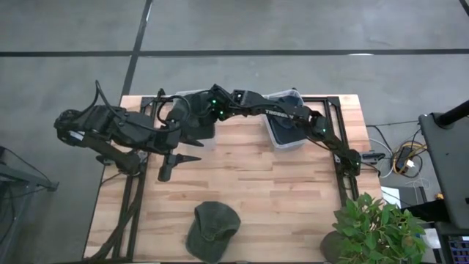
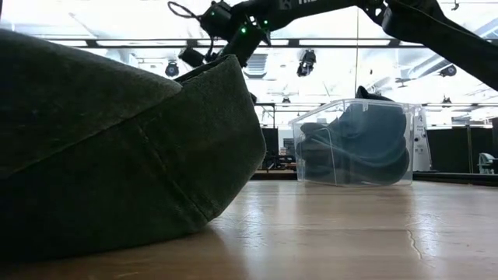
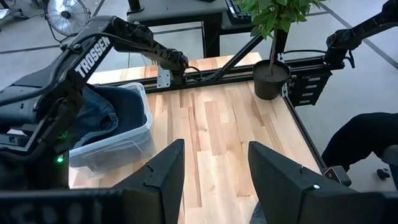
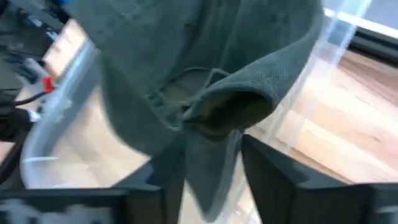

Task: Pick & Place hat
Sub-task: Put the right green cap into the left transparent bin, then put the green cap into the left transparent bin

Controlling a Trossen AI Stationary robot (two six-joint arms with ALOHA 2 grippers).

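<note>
Working from your left, your left gripper (image 1: 179, 159) is hanging over the table (image 1: 293, 191) with its fingers (image 3: 158, 177) partly open and nothing between them, doing no work. Nearer the middle, your right gripper (image 1: 192, 117) is reaching across to the far left part of the table, and its wrist view is showing a hat (image 4: 205, 93) bunched between its fingers (image 4: 273, 180), which are closing on a fold of the cloth above a clear bin (image 4: 56, 149). That grip looks to be on one fold only, so you are risking the cloth sliding out if you move quickly, and the loose part draping over the bin's wall instead of dropping inside. Also mind the two arms: the left one is sitting close beside the right gripper, so a wide swing could bring them together. Further right, a second bin (image 1: 287, 130) is already holding dark blue cloth (image 2: 354, 144). Toward the near edge, a cap (image 1: 212, 229) is lying flat on the wood, well apart from both grippers and untouched, with a plant (image 1: 374, 227) standing at the near right corner.
</note>
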